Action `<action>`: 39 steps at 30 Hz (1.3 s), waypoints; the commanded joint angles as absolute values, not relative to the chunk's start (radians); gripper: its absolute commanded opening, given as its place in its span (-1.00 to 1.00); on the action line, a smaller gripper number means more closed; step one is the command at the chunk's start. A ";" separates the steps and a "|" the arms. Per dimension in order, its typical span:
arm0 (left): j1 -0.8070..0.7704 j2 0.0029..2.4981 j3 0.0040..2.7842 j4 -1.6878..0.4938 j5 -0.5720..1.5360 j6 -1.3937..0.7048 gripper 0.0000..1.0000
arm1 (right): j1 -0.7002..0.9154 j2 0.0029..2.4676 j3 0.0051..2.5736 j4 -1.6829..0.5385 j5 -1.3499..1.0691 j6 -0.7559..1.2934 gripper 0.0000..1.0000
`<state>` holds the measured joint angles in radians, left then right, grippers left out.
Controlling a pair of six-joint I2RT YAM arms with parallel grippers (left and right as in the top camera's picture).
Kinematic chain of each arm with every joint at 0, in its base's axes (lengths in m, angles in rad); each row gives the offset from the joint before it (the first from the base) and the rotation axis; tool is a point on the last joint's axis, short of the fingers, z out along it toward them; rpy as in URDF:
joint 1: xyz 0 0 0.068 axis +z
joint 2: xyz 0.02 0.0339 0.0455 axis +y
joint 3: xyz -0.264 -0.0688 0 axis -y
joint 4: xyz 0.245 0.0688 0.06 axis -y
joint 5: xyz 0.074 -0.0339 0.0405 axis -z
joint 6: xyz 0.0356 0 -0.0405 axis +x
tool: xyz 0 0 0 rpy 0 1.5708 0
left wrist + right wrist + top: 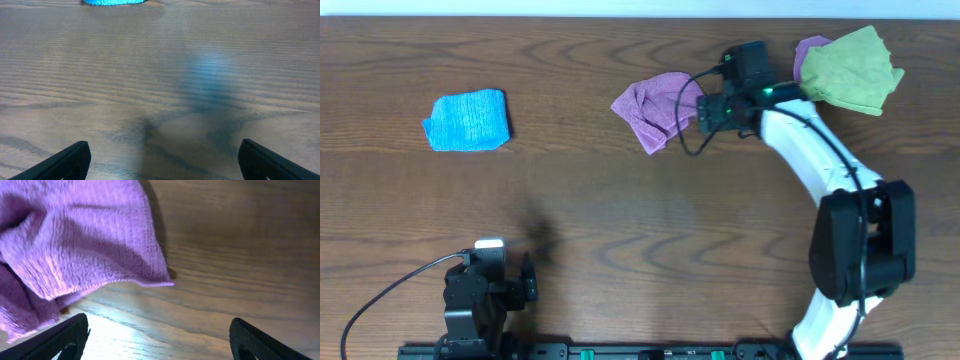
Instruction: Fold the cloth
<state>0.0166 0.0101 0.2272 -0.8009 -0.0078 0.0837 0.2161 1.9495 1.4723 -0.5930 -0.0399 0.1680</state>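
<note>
The purple-magenta terry cloth lies crumpled on the brown wooden counter, right of centre toward the far edge. The fold looks barely begun, and the next move calls for pinching a free corner and spreading the cloth flat. The right gripper sits low just beside the cloth on an outstretched arm, jaws spread wide and holding nothing, while the left gripper rests well apart at the near edge, jaws likewise released.

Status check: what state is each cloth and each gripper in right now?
purple cloth: crumpled, not folded, lying on the table.
green cloth: spread mostly flat.
blue cloth: flat, neat rectangle.
left gripper: open, empty.
right gripper: open, empty, next to the purple cloth.
</note>
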 commanded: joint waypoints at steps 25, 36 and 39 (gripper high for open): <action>0.012 0.004 0.188 -0.838 -0.026 0.101 0.91 | 0.140 2.127 1.488 -0.406 -0.604 0.689 0.72; 0.012 0.004 0.188 -0.838 -0.026 0.101 0.91 | 0.150 2.141 1.488 -0.298 -0.570 0.754 0.39; 0.012 0.004 0.188 -0.838 -0.026 0.101 0.91 | 0.151 2.146 1.488 -0.298 -0.569 0.756 0.36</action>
<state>0.0166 0.0101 0.2272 -0.8009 -0.0078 0.0837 0.1417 2.1334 1.4734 -0.2996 -0.5720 0.7326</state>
